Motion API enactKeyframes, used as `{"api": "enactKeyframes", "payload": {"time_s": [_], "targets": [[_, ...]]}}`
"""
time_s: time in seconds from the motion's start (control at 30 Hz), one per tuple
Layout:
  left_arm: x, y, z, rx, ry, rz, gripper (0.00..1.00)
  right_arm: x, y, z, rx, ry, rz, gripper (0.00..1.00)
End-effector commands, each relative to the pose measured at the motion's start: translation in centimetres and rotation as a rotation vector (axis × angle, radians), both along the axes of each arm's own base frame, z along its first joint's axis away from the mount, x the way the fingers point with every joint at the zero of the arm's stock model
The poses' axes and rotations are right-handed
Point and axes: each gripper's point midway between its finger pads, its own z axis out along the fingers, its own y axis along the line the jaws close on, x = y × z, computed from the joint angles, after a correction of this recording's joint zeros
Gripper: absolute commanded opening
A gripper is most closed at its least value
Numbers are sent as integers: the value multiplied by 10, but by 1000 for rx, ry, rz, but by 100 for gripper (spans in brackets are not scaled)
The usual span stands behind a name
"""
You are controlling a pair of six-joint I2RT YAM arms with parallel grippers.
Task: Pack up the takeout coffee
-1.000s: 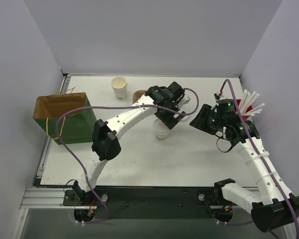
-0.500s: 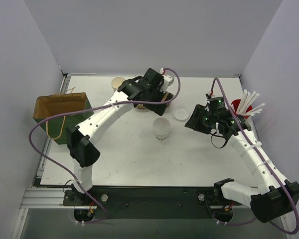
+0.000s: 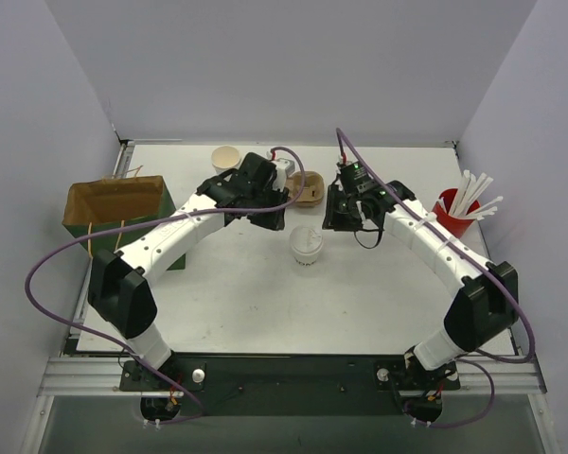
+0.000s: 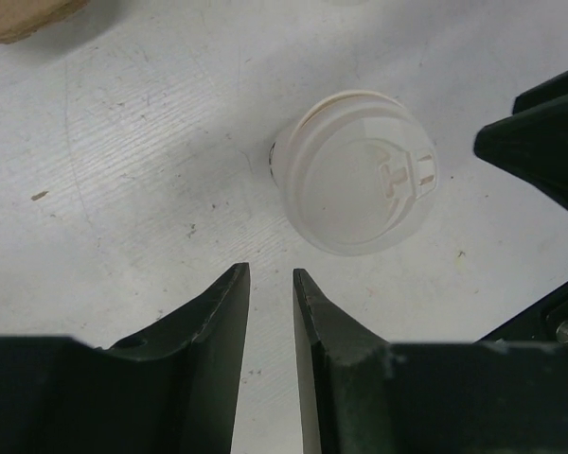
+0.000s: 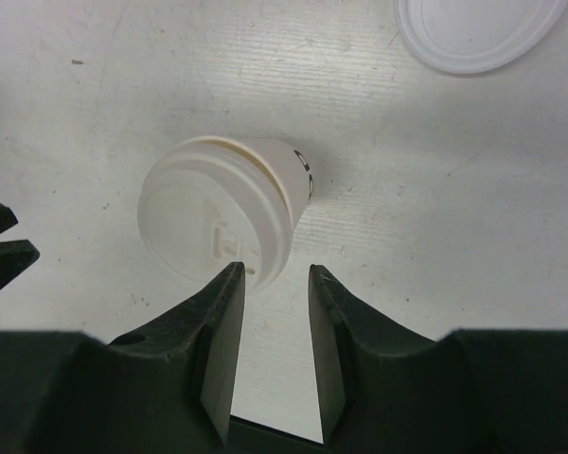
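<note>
One takeout coffee cup (image 3: 306, 244), white with its lid resting loosely on top, stands mid-table; it also shows in the left wrist view (image 4: 360, 170) and the right wrist view (image 5: 222, 218). A second cup (image 3: 226, 159), lidless and tan inside, stands at the back. A loose lid (image 5: 478, 33) lies on the table beyond the lidded cup. My left gripper (image 3: 270, 216) hovers just left of the lidded cup; its jaws (image 4: 270, 274) stand a narrow gap apart, empty. My right gripper (image 3: 339, 219) hovers just right of the cup, open and empty (image 5: 270, 270).
A brown paper bag (image 3: 123, 222) with a green side stands open at the left edge. The brown cardboard cup carrier (image 3: 306, 189) lies behind the lidded cup, between the two wrists. A red cup of white straws (image 3: 452, 210) stands at the right.
My left gripper pulled back from over the lidded cup toward the back left, and its jaws narrowed. My right arm swung left from the straws to the cup's right side.
</note>
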Motion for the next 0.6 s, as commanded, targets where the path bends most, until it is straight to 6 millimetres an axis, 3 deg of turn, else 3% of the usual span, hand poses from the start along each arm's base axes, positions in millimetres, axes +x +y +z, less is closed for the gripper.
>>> {"api": "enactKeyframes", "payload": {"time_s": [0.0,0.23,0.57], "targets": [[13,-27,28,-190,-44,7,35,15,6,6,-46,-44,23,29],[16,-36,16,-219,6,15,36,19,17,-8,-70,-14,52,29],[20,-39,-1,-191,35,14,44,19,21,-17,-86,5,61,28]]}}
